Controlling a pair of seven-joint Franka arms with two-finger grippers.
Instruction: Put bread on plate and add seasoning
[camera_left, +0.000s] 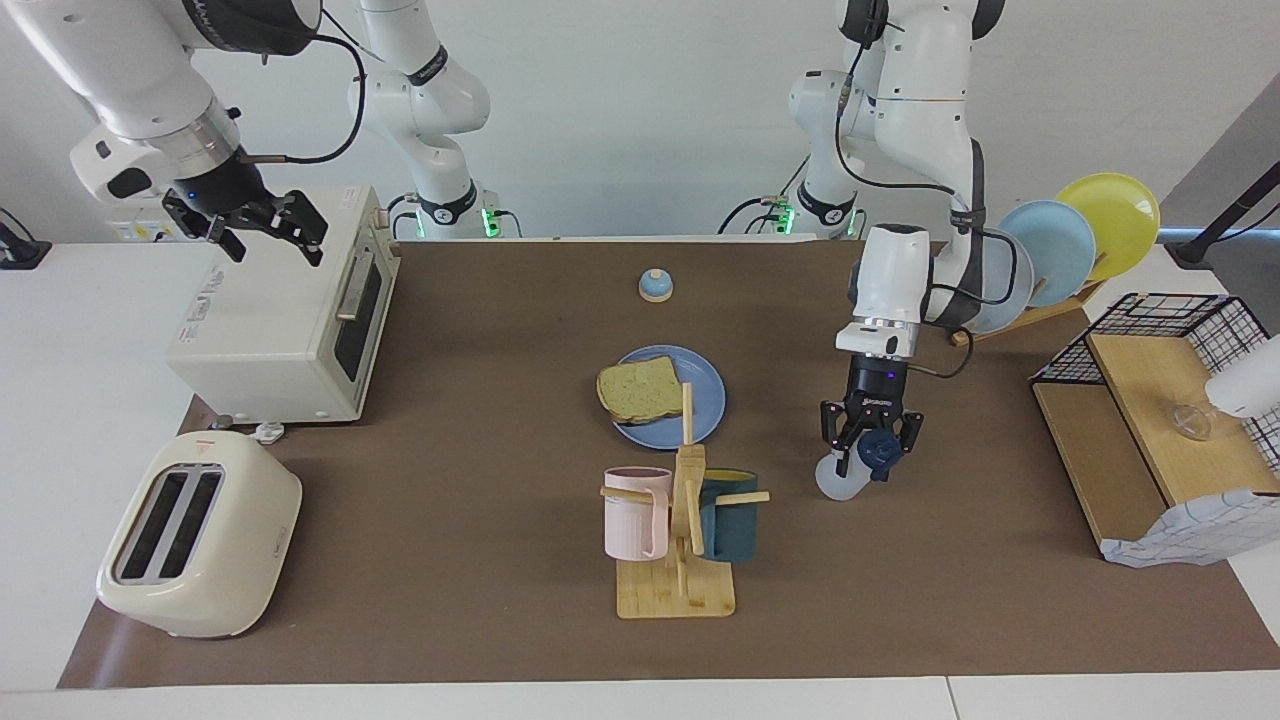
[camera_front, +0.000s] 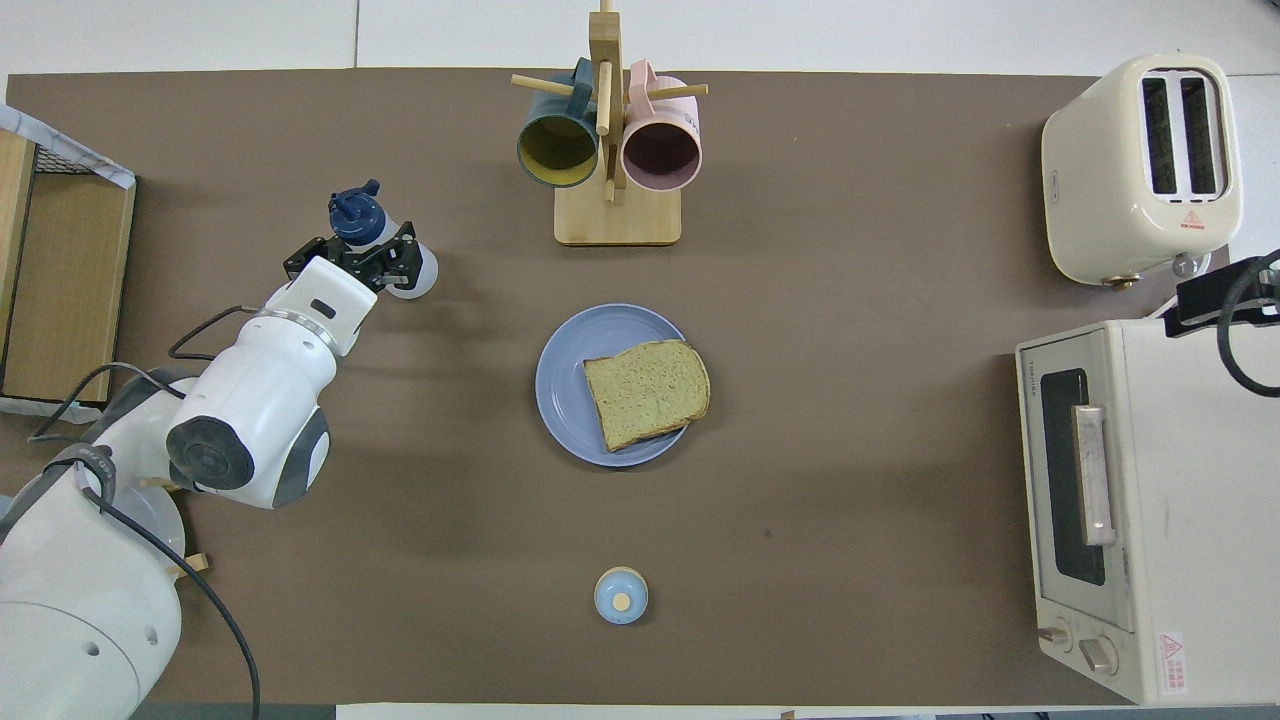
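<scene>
The bread (camera_left: 638, 388) lies on the blue plate (camera_left: 703, 405) at the middle of the table, hanging slightly over the rim on the side toward the right arm's end. The seasoning (camera_left: 840, 480), a translucent white bottle with a navy cap (camera_front: 355, 212), is at a tilt over the mat toward the left arm's end of the table. My left gripper (camera_left: 868, 452) is down around it, its fingers spread open on either side of the bottle's neck. The right gripper (camera_left: 266, 228) hangs open and holds nothing over the toaster oven (camera_left: 290, 320), where that arm waits.
A wooden mug rack (camera_left: 678, 580) with a pink and a teal mug stands farther from the robots than the plate. A small domed bell (camera_left: 655, 285) sits nearer to them. A toaster (camera_left: 200, 535), a plate rack (camera_left: 1060, 250) and a wire shelf (camera_left: 1160, 420) line the ends.
</scene>
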